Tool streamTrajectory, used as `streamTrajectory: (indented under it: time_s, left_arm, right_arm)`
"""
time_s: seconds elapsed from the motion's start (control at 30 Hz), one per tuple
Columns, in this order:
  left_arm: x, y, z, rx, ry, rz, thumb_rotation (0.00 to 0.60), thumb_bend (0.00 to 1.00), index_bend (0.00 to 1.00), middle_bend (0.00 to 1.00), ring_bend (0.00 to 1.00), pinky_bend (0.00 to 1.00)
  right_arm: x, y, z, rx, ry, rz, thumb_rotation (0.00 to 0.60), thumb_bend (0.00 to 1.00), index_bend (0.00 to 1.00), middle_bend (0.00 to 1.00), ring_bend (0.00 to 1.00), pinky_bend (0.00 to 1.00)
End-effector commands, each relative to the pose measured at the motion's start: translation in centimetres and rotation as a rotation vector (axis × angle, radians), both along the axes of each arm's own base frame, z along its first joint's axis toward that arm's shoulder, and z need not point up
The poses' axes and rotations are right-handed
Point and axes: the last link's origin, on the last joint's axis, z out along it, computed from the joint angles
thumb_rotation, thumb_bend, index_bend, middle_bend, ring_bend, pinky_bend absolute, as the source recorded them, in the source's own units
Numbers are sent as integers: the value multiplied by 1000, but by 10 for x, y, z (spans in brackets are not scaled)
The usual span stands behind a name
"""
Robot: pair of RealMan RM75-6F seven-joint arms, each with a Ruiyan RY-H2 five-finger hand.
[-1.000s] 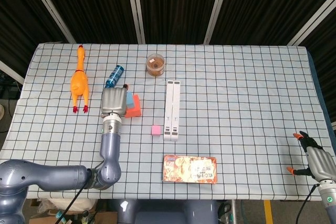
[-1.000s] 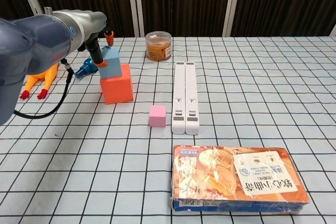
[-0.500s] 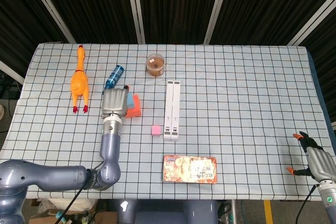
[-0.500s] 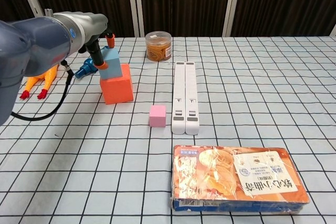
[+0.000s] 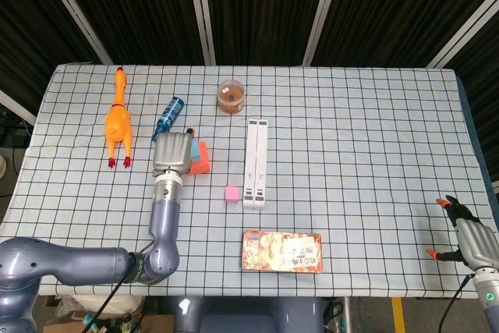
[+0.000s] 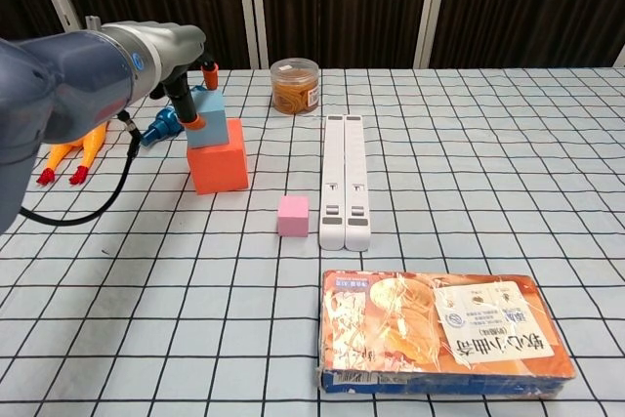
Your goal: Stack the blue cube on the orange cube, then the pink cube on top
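Checked tabletop (image 6: 469,134): blue cube (image 6: 207,117) sits upright on orange cube (image 6: 217,167), left hand (image 6: 192,95) pinching it; right hand (image 5: 468,239) spread; jar (image 6: 295,86) holds brown contents.

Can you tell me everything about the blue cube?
The blue cube is a small, plain light-blue block with a matte look. It sits on top of the bigger orange cube, toward its back left side, not centred. The left hand holds it, with orange-tipped fingers against its front and back faces. The pink cube lies apart on the cloth.
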Motion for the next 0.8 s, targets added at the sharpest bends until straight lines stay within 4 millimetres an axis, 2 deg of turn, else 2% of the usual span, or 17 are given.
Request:
streamTrajectory:
  time_s: [0.03, 0.43, 0.8]
  left_arm:
    - [1, 0, 0, 0, -8, -8, 600, 354, 285, 969, 802, 814]
    - [1, -4, 8, 15, -7, -19, 600, 354, 281, 969, 802, 814]
    - [-9, -6, 18, 40, 23, 22, 600, 354, 280, 966, 801, 814]
  right_arm:
    - [0, 0, 0, 2, 3, -2, 600, 41, 131, 46, 104, 213]
    - [1, 0, -1, 6, 3, 0, 600, 41, 134, 46, 104, 213]
    - [1, 0, -2, 9, 2, -3, 600, 41, 134, 46, 104, 213]
